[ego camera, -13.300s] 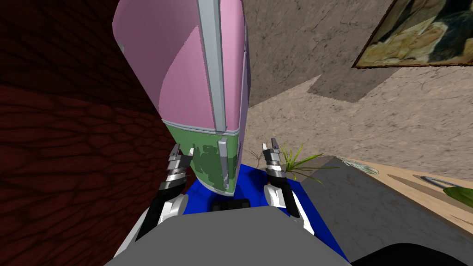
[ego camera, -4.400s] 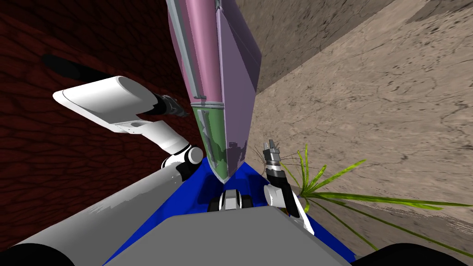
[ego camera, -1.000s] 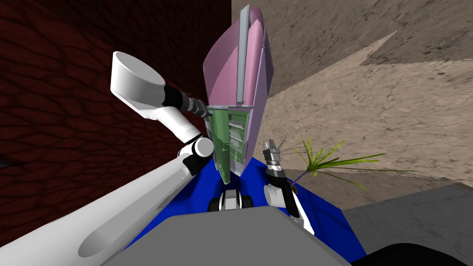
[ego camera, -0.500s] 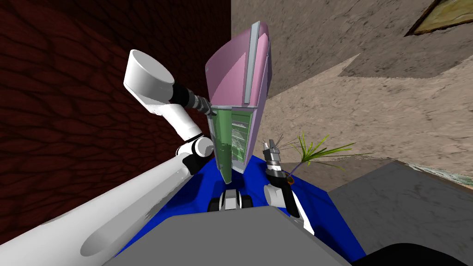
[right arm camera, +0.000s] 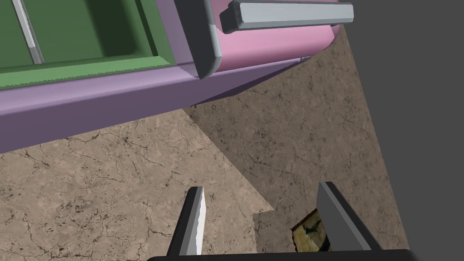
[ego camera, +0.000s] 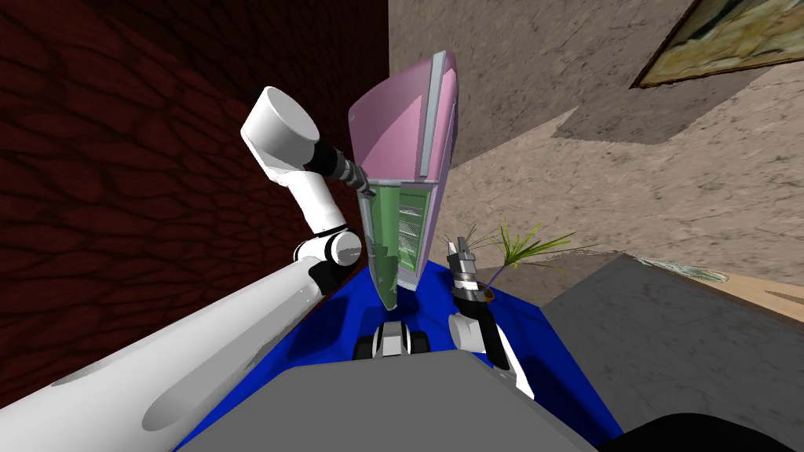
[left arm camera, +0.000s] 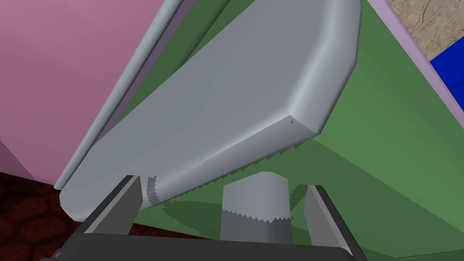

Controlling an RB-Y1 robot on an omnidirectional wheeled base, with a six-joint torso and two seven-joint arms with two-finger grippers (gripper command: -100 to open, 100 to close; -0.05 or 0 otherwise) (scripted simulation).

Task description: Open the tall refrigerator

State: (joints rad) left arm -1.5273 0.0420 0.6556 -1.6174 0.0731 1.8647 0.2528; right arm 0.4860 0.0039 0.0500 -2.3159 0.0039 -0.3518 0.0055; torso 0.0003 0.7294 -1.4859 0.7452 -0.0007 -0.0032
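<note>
Blue floor [ego camera: 330, 329] meets a dark red wall [ego camera: 118, 196] and a tan stone wall [ego camera: 667, 196]. In the corner the refrigerator [ego camera: 400, 133] stands upright, its front facing the robot and its green lower door [ego camera: 378, 227] ajar. The left end effector [left arm camera: 223, 183] straddles the grey handle [left arm camera: 235, 104] with fingers apart, and the right end effector [right arm camera: 260, 188] is also parted.

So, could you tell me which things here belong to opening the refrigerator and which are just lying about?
Job: refrigerator, green lower door, grey handle, left gripper with jaws around it.
Lying about: plant, painting, right gripper.
</note>
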